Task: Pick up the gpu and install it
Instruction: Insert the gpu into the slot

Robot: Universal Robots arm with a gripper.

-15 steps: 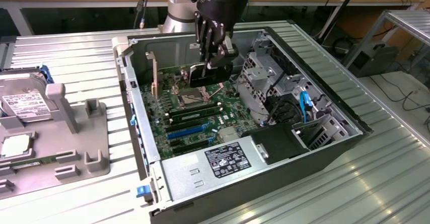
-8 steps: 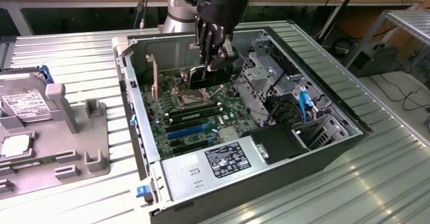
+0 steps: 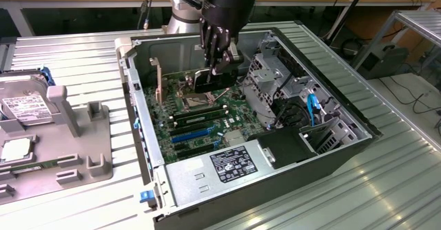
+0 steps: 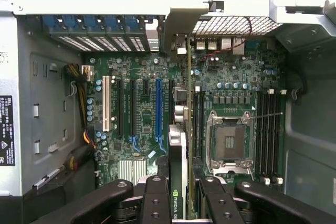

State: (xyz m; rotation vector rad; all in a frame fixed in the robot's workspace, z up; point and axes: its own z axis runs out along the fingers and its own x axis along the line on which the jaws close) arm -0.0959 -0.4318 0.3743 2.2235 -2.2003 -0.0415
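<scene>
Closest to my wrist camera, the end effector (image 4: 181, 184) pinches the gpu (image 4: 177, 150) on edge between its black fingers (image 4: 156, 198). I see the card just beside the CPU socket (image 4: 229, 142), with the blue slot (image 4: 158, 111) on its side away from that socket.

The gpu (image 4: 177, 182), a thin dark card with a green label, was held on edge in the end effector (image 3: 217, 70), inside the open case (image 3: 138, 101) above the motherboard (image 3: 200, 129).
</scene>
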